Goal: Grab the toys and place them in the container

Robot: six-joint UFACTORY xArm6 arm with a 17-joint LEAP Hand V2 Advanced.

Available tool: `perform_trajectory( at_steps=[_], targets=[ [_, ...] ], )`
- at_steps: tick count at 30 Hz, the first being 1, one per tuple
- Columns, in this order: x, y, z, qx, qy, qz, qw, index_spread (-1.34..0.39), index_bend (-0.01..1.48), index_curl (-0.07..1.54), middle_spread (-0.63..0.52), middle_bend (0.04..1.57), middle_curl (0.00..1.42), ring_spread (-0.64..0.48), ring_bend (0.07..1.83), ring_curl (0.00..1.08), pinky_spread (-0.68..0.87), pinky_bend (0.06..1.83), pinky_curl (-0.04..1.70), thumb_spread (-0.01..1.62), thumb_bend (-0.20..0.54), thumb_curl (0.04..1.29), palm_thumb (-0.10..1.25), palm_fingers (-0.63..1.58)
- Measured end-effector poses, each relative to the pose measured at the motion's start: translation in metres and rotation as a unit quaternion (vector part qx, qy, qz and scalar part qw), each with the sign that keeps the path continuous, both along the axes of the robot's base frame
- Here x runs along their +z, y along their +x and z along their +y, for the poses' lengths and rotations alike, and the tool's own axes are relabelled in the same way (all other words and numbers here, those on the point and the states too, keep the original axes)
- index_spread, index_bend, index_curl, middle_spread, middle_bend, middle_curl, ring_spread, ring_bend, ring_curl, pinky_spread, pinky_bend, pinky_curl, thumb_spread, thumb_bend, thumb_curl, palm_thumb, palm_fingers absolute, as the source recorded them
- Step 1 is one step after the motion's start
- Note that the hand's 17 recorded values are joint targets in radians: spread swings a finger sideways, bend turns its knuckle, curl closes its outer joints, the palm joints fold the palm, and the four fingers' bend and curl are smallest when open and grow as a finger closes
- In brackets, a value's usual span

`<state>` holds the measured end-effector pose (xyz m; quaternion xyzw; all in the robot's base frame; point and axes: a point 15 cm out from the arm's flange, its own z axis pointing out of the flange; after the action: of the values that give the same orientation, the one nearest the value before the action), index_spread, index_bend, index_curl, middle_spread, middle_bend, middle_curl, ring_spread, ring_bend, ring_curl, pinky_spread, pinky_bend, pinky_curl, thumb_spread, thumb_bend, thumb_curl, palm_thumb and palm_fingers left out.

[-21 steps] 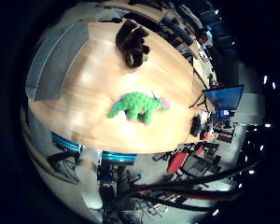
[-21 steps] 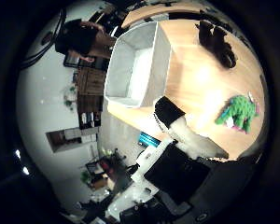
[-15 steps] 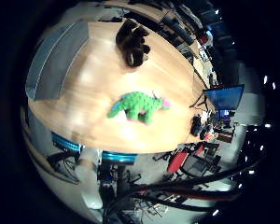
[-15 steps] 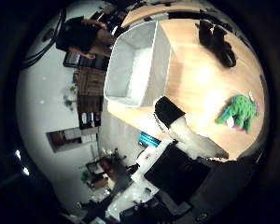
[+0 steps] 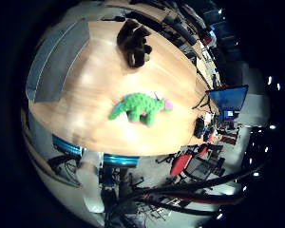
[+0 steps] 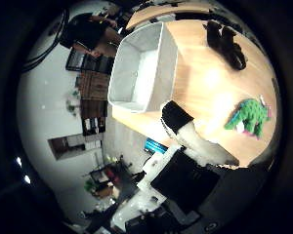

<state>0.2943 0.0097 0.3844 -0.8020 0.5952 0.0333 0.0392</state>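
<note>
A green plush dinosaur (image 5: 141, 107) with pink and blue trim lies on the wooden table (image 5: 90, 99), some way below the palm. A dark brown plush toy (image 5: 134, 42) lies farther along the same table, apart from the dinosaur. A white rectangular container (image 6: 141, 68) stands on the table beside the toys, and nothing shows inside it. Part of my right hand (image 6: 185, 131) shows in the thumb side view as a white finger with a black tip, held straight above the table edge. It touches nothing.
The table edge (image 5: 133, 151) runs close past the dinosaur. Beyond it stand blue chairs (image 5: 114, 160), a red chair (image 5: 180, 164) and a lit monitor (image 5: 230, 97). Shelves and room clutter (image 6: 95, 92) lie beyond the container.
The toys and the container keep their places on the table. The view has shifted only slightly, so the hand has barely moved.
</note>
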Motion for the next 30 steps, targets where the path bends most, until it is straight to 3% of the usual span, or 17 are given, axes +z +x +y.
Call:
perform_trajectory(
  at_steps=[30],
  targets=[
    [-0.087,0.019,-0.129,-0.089,-0.034,0.033,0.995,-0.5,0.17,0.32,-0.22,0.27,0.37,-0.17,0.6,0.17,0.36,0.58,0.05,0.97,-0.029,0.3,0.45,0.41]
  ],
)
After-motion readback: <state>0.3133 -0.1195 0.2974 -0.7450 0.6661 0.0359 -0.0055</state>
